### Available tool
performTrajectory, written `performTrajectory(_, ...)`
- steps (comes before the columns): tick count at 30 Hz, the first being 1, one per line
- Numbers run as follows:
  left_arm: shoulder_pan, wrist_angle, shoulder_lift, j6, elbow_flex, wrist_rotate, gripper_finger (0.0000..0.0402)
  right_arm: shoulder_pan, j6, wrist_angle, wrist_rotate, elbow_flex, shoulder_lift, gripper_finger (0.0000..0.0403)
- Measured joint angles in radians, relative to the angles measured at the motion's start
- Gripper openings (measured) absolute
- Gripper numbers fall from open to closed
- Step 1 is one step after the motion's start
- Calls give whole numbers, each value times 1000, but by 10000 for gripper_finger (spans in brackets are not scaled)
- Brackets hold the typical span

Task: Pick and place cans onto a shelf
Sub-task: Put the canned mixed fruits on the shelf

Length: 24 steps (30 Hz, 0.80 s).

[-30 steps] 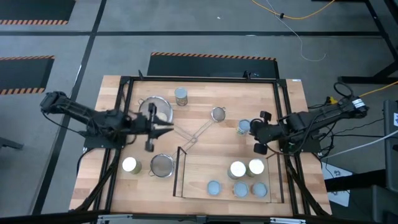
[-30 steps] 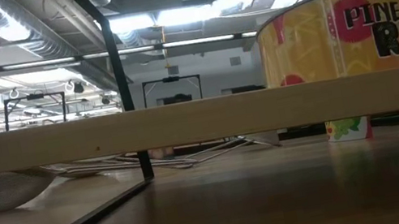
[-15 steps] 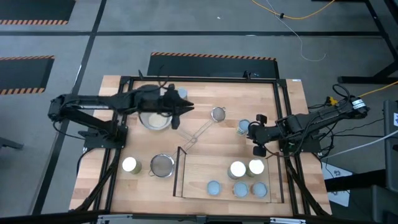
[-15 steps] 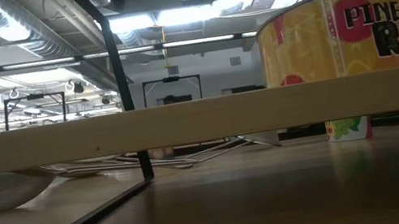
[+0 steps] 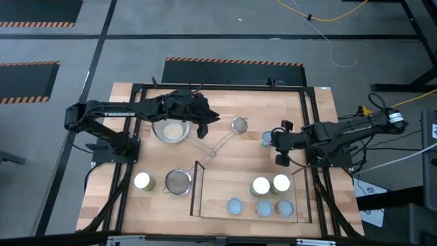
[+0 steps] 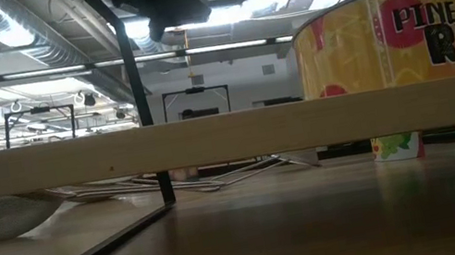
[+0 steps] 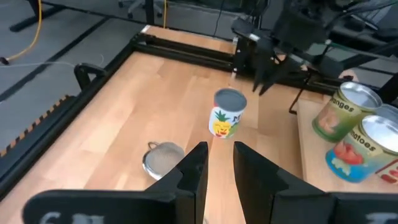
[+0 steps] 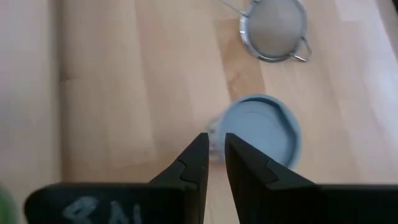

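One can point(image 5: 266, 139) with a pale blue-grey top and a fruit label stands on the table right of centre; it also shows in the left wrist view point(image 7: 227, 113) and the right wrist view point(image 8: 264, 132). My right gripper point(image 5: 275, 139) is slightly open just beside and above it, its tips point(image 8: 215, 142) over the can's edge. My left gripper point(image 5: 212, 117) is slightly open and empty, above the table's far middle, pointing toward that can. The shelf point(image 5: 218, 179) at the near right carries several cans point(image 5: 260, 185). Another can point(image 5: 143, 181) stands on the table at the near left.
A large steel strainer point(image 5: 171, 128) sits under my left arm. A small strainer point(image 5: 240, 125) lies near the centre, and a larger one point(image 5: 179, 181) left of the shelf. In the low view, the shelf board point(image 6: 211, 140) carries a pineapple can point(image 6: 383, 48).
My left gripper has swung from over the large steel strainer's near side toward the table's far edge and then right, and now points toward the fruit-label can. My right gripper has edged a little toward the table's left, closer to that can. The cans have not moved.
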Motion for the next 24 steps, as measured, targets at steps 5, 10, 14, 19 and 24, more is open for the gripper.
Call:
performTrajectory(5,0,4,4,0,0,0,69,-102,-46,18,-89,0,2,58)
performTrajectory(10,0,6,4,0,0,0,69,-183,-180,65,-182,0,17,58)
performTrajectory(14,-1,5,4,0,0,0,69,-215,-207,68,-191,0,35,58)
performTrajectory(19,-1,5,4,0,0,0,69,-225,-257,68,-297,0,68,58)
performTrajectory(24,-9,2,4,0,0,0,69,-226,-260,68,-274,0,106,58)
